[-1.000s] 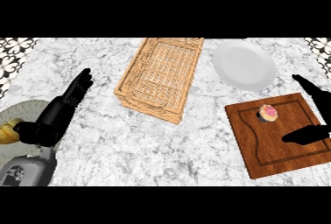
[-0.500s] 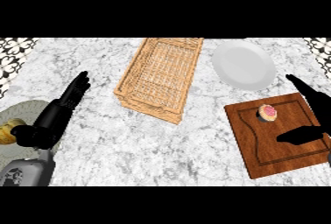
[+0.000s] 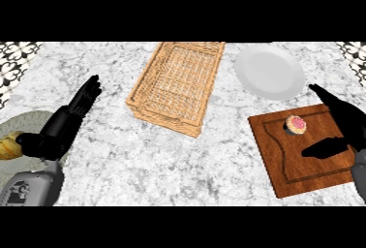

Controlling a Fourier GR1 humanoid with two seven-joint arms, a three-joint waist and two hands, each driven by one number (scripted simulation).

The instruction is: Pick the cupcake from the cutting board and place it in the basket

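Brown rectangular wooden cutting board (image 3: 293, 164) sat at the right of the white-grey marble surface (image 3: 200, 160). The small pink-frosted cupcake (image 3: 296, 124) stood upright near the board's far edge. Right robot hand (image 3: 346, 127) hovered over the board's right side, spread, with fingers straight and pointing far-left and the thumb splayed nearer. The cupcake was just left of the gap between them, untouched as far as I could tell, and nothing was held. Left robot hand (image 3: 66, 123) rested open at the left, fingers straight, beside an olive round plate (image 3: 25, 123) carrying a tan bread-like lump (image 3: 7, 145).

Risks, my read:
- Cupcake was small against the hand. An off-centre close would likely shove it along the board or tip it rather than capture it.
- Soft top: fingers landing on the frosting instead of the sides could squash or smear it.
- Rectangular woven wicker basket (image 3: 178, 85) lay well apart, far-left of the board, and skewed. The carry had to cross bare surface and clear the raised rim. A low approach could catch the rim or nudge the basket.
- White round plate (image 3: 269, 72) lay just beyond the board's far edge, right of the basket. Easy wrong drop spot.

Writing: none readable. No brand or label on board, basket, plates or cupcake.
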